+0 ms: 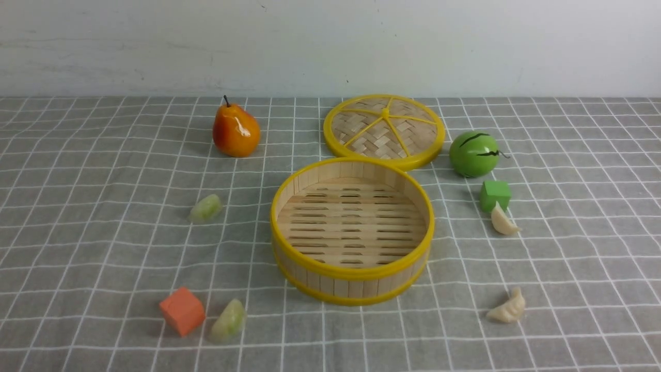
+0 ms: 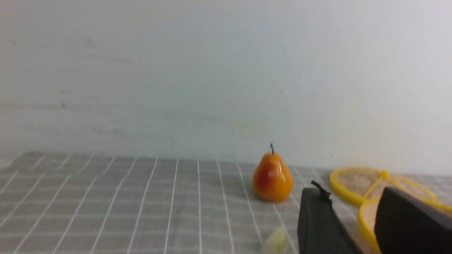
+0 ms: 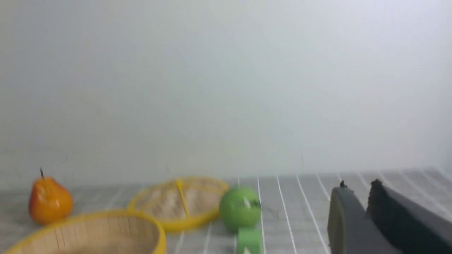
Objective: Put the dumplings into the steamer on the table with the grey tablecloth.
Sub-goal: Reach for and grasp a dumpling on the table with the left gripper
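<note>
**Q:** State of the grippers?

**A:** My left gripper (image 2: 353, 201) has its jaws apart, with the steamer rim showing through the gap and nothing held. My right gripper (image 3: 359, 187) has its jaws only slightly apart and is also empty. Neither appears in the front view.

**Q:** Where is the work?

**A:** All four pieces lie on the grey tablecloth (image 1: 103, 232) covering the table (image 1: 594, 258). None is in the steamer (image 1: 351, 287), whose slatted floor is bare.
- **My left:** the rear green dumpling (image 1: 205, 207) is well apart from the steamer wall. The front green dumpling (image 1: 227, 320) is just beside the orange cube (image 1: 182, 311).
- **My right:** the rear white dumpling (image 1: 503, 221) is touching the green cube (image 1: 495, 195), or nearly so; I cannot tell which. The front white dumpling (image 1: 508, 307) lies alone.

**Q:** What does the coming move turn on?

**A:** My judgement is that it turns on side. My left arm is nearer the green pair and my right arm is nearer the white pair. In the left wrist view a green dumpling (image 2: 277, 241) lies ahead of and below my gripper, between it and the pear (image 2: 272, 176). It is probably the rear one. In the front view its long axis runs diagonally, from near-left to far-right, so the jaws should close across that line. From there the steamer lies to its right.

**Q:** Any brands, labels or writing?

**A:** None that I can read on any object, the lid (image 1: 384, 132) included.
</note>
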Motion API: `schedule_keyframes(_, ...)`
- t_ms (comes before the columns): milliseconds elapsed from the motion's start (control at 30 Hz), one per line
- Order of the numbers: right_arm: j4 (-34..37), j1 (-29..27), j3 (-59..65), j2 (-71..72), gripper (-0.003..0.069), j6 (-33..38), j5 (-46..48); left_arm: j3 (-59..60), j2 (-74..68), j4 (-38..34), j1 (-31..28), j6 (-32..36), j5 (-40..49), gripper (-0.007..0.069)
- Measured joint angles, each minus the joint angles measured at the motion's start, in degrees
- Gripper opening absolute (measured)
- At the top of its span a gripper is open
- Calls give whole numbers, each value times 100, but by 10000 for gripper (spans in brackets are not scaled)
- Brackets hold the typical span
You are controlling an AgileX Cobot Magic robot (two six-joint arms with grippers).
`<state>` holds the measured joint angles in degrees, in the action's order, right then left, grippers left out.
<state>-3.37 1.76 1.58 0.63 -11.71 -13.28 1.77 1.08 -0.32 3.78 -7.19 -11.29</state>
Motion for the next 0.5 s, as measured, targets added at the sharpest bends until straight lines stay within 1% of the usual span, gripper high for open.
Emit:
schedule_keyframes(33,0,0,0,0,99,-11,0,0,0,-12,0,-23,-52,237)
schedule_keyframes(67,6,0,0,0,101,-73,-438,0,0,-99,0,-194,-311,237)
schedule_keyframes(133,87,0,0,0,104,-261,-1170,0,0,-376,0,-981,-958,237)
schedule_keyframes(200,154,0,-27,0,104,-385,-1382,-32,0,-542,0,-1611,-1301,232)
schedule_keyframes(233,179,0,-81,0,104,-400,-1372,-106,0,-581,0,-1741,-1302,226)
schedule_keyframes(267,185,0,-174,-19,102,-406,-1323,-228,0,-605,0,-1866,-1254,208)
schedule_keyframes(333,205,0,-564,-175,70,-406,-1076,-747,-141,-624,0,-2008,-951,146)
schedule_keyframes(400,205,0,-1110,-496,18,-379,-693,-1444,-545,-618,0,-2047,-401,63)
schedule_keyframes(467,205,0,-1746,-957,-10,-254,-196,-2164,-1227,-521,0,-1968,263,-15)
schedule_keyframes(500,205,0,-2010,-1231,-13,-178,52,-2416,-1595,-445,0,-1877,459,-14)
